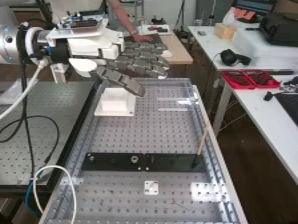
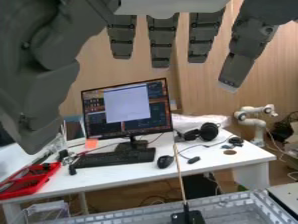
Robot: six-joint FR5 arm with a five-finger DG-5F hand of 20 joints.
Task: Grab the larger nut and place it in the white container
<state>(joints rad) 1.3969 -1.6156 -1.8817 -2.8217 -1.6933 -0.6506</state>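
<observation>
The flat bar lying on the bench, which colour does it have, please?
The flat bar is black; it shows best in the high view.

Smooth plast. container [image 1: 116,106], perf. metal bench [image 1: 130,137]

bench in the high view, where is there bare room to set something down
The widest bare patch lies between the white container and the black bar; another is left of the small white plate. Crowded: the bar itself, with the bearing and a stick.
</observation>
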